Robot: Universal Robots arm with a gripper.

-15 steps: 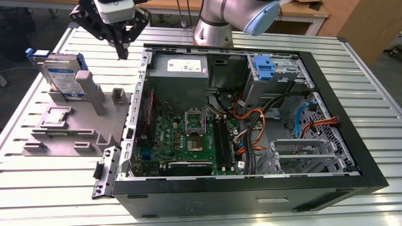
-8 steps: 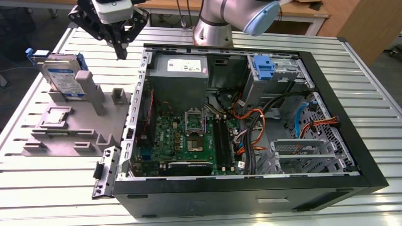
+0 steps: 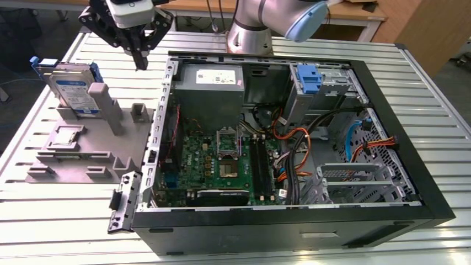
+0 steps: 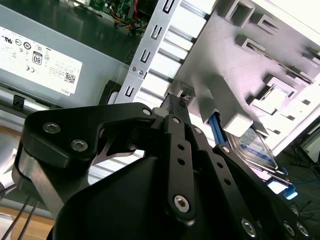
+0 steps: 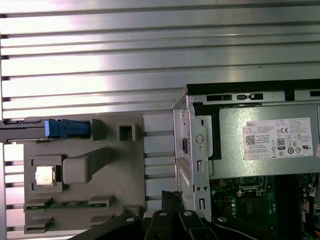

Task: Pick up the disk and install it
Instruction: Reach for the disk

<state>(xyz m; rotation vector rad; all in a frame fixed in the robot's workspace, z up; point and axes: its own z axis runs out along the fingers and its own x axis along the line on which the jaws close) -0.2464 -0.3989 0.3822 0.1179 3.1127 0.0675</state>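
White sticker (image 5: 280, 139) on the grey PSU box (image 5: 230, 145) inside the PC case (image 3: 294, 237): a logo in one corner, rows of small cert marks, a badge w/ a number, barcode & QR-type squares, fine print lines; same sticker shows in both wrist views & the exterior view. Disk (image 3: 63, 74) carries a white-and-blue label (image 3: 76, 94), print too small to make out

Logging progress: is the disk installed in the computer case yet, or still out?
Still out. The disk stands on edge in the grey holder beside the open computer case; the gripper hovers nearby, empty.
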